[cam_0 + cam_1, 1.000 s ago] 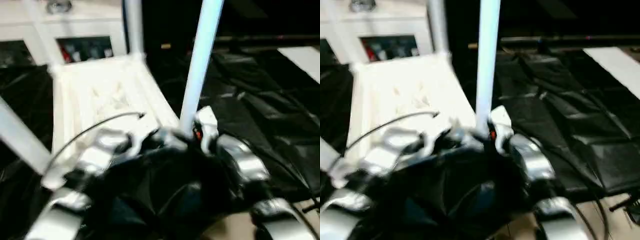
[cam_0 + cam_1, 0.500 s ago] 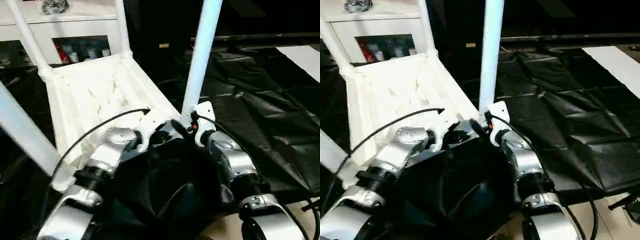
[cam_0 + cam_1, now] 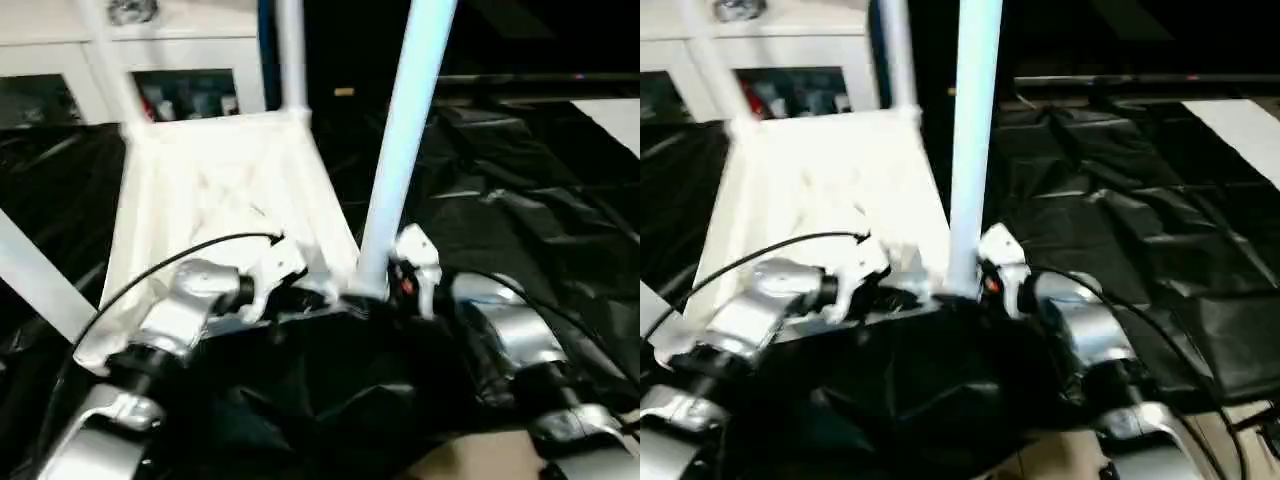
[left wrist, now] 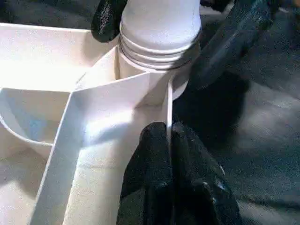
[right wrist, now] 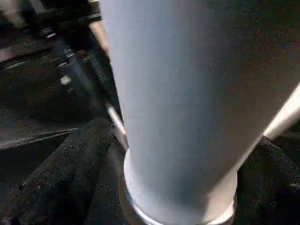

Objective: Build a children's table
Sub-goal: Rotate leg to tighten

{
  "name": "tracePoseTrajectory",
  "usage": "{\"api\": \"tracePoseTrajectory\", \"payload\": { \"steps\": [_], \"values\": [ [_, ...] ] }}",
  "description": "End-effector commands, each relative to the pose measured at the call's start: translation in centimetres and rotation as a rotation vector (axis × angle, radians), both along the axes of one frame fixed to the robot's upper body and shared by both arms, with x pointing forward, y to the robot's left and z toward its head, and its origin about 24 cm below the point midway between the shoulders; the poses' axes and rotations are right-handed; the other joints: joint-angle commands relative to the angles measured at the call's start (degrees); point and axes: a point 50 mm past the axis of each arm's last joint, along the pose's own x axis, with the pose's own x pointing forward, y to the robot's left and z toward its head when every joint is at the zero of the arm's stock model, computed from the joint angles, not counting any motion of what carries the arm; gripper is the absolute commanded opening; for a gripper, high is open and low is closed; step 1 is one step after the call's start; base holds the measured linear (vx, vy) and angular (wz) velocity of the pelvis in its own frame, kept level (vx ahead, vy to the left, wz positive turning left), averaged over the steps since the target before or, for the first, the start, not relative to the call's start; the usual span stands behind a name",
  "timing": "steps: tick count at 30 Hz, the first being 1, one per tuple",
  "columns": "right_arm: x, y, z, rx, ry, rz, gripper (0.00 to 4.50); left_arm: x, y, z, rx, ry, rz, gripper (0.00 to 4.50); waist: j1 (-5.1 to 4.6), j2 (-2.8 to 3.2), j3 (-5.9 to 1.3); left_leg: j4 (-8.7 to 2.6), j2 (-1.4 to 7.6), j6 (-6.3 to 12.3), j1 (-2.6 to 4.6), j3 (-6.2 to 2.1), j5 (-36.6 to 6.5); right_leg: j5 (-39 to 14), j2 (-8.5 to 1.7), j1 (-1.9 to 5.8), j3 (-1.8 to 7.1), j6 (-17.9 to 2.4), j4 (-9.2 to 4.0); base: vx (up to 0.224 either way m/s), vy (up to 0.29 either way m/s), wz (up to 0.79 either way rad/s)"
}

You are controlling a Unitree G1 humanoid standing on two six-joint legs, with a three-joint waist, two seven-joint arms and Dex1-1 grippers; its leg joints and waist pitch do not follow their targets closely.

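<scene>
We see the white plastic rectangular tabletop (image 3: 215, 215) lying upside down on black plastic sheeting (image 3: 520, 210), ribbed underside up, its long axis running away from us toward a white glass-door cabinet (image 3: 150, 70) at the back. Four long white round legs stand in its corner sockets: the near right leg (image 3: 405, 150) rises almost vertically, leaning slightly to the right at the top, the far right leg (image 3: 290, 60) stands upright, the far left leg (image 3: 105, 60) tilts left, and the near left leg (image 3: 35, 275) slants out toward the picture's left edge.

Both silver forearms reach forward and inward, meeting at the near right corner of the tabletop. The left gripper (image 4: 169, 154) has its two black fingers (image 4: 152, 168) pressed together on a thin upright rib of the underside, just beside the socket — the rib's edge runs into the seam between them. The threaded base of the near right leg sits in that socket (the thread rings still show above the rim).

The right gripper (image 5: 178, 178) stands wide apart around the base of the same leg — one black finger (image 5: 65, 173) on each side of the shaft; we cannot tell whether the pads touch it.

The cabinet's glass compartment holds small red and pale items (image 3: 185, 100), too blurred to name.
</scene>
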Motion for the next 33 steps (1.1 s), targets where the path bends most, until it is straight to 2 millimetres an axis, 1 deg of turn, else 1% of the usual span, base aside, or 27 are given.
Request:
{"api": "tracePoseTrajectory", "payload": {
  "steps": [1, 4, 6, 8, 13, 14, 16, 17, 19, 21, 23, 24, 25, 26, 27, 28, 29, 30, 31, 32, 33],
  "values": [
    [-0.6, 1.3, 0.5, 0.024, 0.003, 0.099, 3.93, -0.3, -2.0, 1.6, -0.091, -0.055, -0.113, 0.0, -0.25, -0.58, -4.01, -3.88, 1.46, 3.08, 0.89, -0.06, -12.0, -13.6, -3.29, 2.79, 2.45, -11.9, -4.23, 0.0, 0.0, 0.0],
    [-0.9, 0.7, 0.7, 0.017, 0.002, 0.131, 3.93, -0.8, -1.6, 1.6, -0.091, -0.03, -0.152, 0.0, 0.03, -0.55, -4.13, -3.73, 1.46, 3.3, 0.87, 0.0, -10.7, -11.2, -3.22, 2.79, 2.44, -12.4, -3.93, 0.0, 0.0, 0.0],
    [-0.9, 0.7, 0.8, 0.018, 0.002, 0.134, 3.68, -0.9, -1.5, 1.6, -0.092, -0.025, -0.159, 0.0, 0.14, -0.55, -4.21, -3.63, 1.4, 3.56, 0.88, 0.06, -10.3, -10.3, -3.2, 2.75, 2.42, -12.8, -3.84, 0.0, 0.0, 0.0],
    [-1.0, 0.5, 0.8, 0.024, 0.01, 0.14, 3.58, -1.1, -1.4, 1.5, -0.09, -0.014, -0.174, 0.0, 0.24, -0.45, -4.21, -3.63, 1.4, 3.4, 0.93, 0.05, -10.4, -10.8, -3.22, 2.79, 2.39, -12.9, -3.89, 0.0, 0.0, 0.0],
    [-1.2, 0.7, 0.7, 0.03, 0.022, 0.147, 3.07, -1.3, -1.1, 1.4, -0.074, -0.006, -0.181, 0.0, 0.24, -0.57, -4.13, -3.71, 1.39, 2.88, 0.93, 0.02, -11.5, -12.6, -3.24, 2.75, 2.39, -12.4, -4.06, 0.0, 0.0, 0.0],
    [-1.2, 0.7, 0.7, 0.03, 0.022, 0.147, 3.07, -1.3, -1.1, 1.4, -0.074, -0.006, -0.181, 0.0, 0.28, -0.54, -4.15, -3.7, 1.4, 2.83, 0.97, 0.03, -11.4, -12.7, -3.27, 2.74, 2.4, -12.3, -4.07, 0.0, 0.0, 0.0],
    [-1.3, 0.8, 0.7, 0.034, 0.025, 0.15, 2.85, -1.2, -1.1, 1.4, -0.074, -0.011, -0.172, 0.0, 0.25, -0.57, -4.14, -3.68, 1.38, 2.79, 0.91, 0.02, -11.2, -12.7, -3.26, 2.73, 2.4, -12.2, -4.06, 0.0, 0.0, 0.0],
    [-1.4, 1.0, 0.6, 0.038, 0.027, 0.15, 2.81, -1.1, -1.2, 1.4, -0.079, -0.018, -0.158, 0.0, 0.25, -0.7, -4.14, -3.68, 1.37, 2.8, 0.88, 0.02, -11.1, -12.8, -3.27, 2.77, 2.39, -12.1, -4.07, 0.0, 0.0, 0.0],
    [-1.5, 1.3, 0.5, 0.049, 0.03, 0.142, 2.76, -0.8, -1.4, 1.5, -0.088, -0.026, -0.131, 0.0, 0.32, -0.58, -4.25, -3.68, 1.41, 2.9, 0.89, -0.04, -10.3, -11.6, -3.2, 2.78, 2.36, -12.2, -3.87, 0.0, 0.0, 0.0],
    [-1.0, 1.9, 0.3, 0.08, 0.021, 0.052, 2.72, -0.2, -1.9, 1.7, -0.119, -0.046, -0.059, 0.0, 0.26, -0.61, -4.18, -3.67, 1.41, 2.86, 0.86, -0.01, -10.3, -11.3, -3.23, 2.69, 2.41, -12.4, -3.89, 0.0, 0.0, 0.0],
    [-0.5, 2.2, 0.0, 0.083, 0.014, -0.028, 2.7, 0.3, -2.3, 1.9, -0.145, -0.053, -0.004, 0.0, 0.01, -0.72, -4.1, -3.76, 1.22, 2.3, 0.79, -0.08, -10.7, -12.6, -3.27, 2.78, 2.33, -12.0, -4.07, 0.0, 0.0, 0.0],
    [0.0, 2.6, -0.3, 0.078, 0.008, -0.11, 2.7, 0.8, -2.7, 2.0, -0.154, -0.068, 0.046, 0.0, -0.33, -0.75, -3.97, -3.81, 1.07, 1.47, 0.79, -0.07, -11.5, -15.5, -3.31, 2.7, 2.34, -11.1, -4.41, 0.0, 0.0, 0.0],
    [0.5, 2.9, -0.6, 0.075, 0.006, -0.192, 2.7, 1.2, -3.1, 2.0, -0.156, -0.081, 0.09, 0.0, -0.39, -0.73, -3.99, -3.84, 1.01, 1.19, 0.83, -0.16, -11.8, -16.5, -3.37, 2.78, 2.28, -10.8, -4.47, 0.0, 0.0, 0.0],
    [0.5, 2.9, -0.6, 0.075, 0.006, -0.192, 2.7, 1.2, -3.1, 2.0, -0.156, -0.081, 0.09, 0.0, -0.76, -0.79, -3.97, -3.85, 0.94, 0.85, 0.85, -0.15, -12.3, -17.8, -3.4, 2.68, 2.31, -10.3, -4.61, 0.0, 0.0, 0.0],
    [1.3, 3.5, -1.0, 0.073, 0.014, -0.325, 2.69, 1.8, -3.8, 2.0, -0.15, -0.109, 0.158, 0.0, -0.98, -0.82, -3.91, -3.87, 0.89, 0.73, 0.81, -0.2, -12.5, -18.4, -3.39, 2.73, 2.28, -10.0, -4.75, 0.0, 0.0, 0.0],
    [1.3, 3.6, -1.1, 0.073, 0.015, -0.334, 2.69, 1.9, -3.9, 2.0, -0.15, -0.11, 0.163, 0.0, -1.5, -0.77, -3.81, -3.91, 0.79, 0.28, 0.82, -0.23, -13.3, -20.2, -3.37, 2.63, 2.25, -9.6, -4.91, 0.0, 0.0, 0.0],
    [1.8, 4.2, -1.5, 0.068, 0.021, -0.439, 2.69, 2.4, -4.5, 2.0, -0.149, -0.129, 0.23, 0.0, -1.56, -0.63, -3.88, -3.94, 0.81, 0.13, 0.86, -0.37, -13.4, -20.6, -3.39, 2.73, 2.18, -9.4, -4.93, 0.0, 0.0, 0.0],
    [2.0, 4.5, -1.6, 0.067, 0.023, -0.47, 2.69, 2.6, -4.8, 2.0, -0.149, -0.135, 0.251, 0.0, -1.94, -0.69, -3.87, -3.9, 0.79, -0.06, 0.82, -0.27, -13.2, -20.2, -3.32, 2.54, 2.29, -9.3, -4.97, 0.0, 0.0, 0.0],
    [2.1, 4.7, -1.7, 0.065, 0.026, -0.512, 2.69, 2.8, -5.0, 2.0, -0.148, -0.144, 0.28, 0.0, -2.09, -0.73, -3.97, -3.86, 0.68, 0.15, 0.82, -0.27, -12.9, -19.8, -3.26, 2.66, 2.24, -9.2, -5.02, 0.0, 0.0, 0.0],
    [2.4, 5.3, -1.9, 0.063, 0.03, -0.58, 2.69, 3.1, -5.5, 2.1, -0.148, -0.157, 0.329, 0.0, -2.24, -0.46, -4.09, -3.86, 0.81, 0.13, 0.81, -0.34, -12.4, -18.2, -3.29, 2.72, 2.32, -9.5, -4.82, 0.0, 0.0, 0.0],
    [2.6, 5.8, -2.1, 0.061, 0.032, -0.63, 2.69, 3.4, -6.0, 2.1, -0.15, -0.168, 0.374, 0.0, -2.39, -0.52, -4.1, -3.83, 0.75, 0.22, 0.79, -0.25, -12.0, -17.2, -3.19, 2.65, 2.33, -9.8, -4.79, 0.0, 0.0, 0.0]
  ]
}}
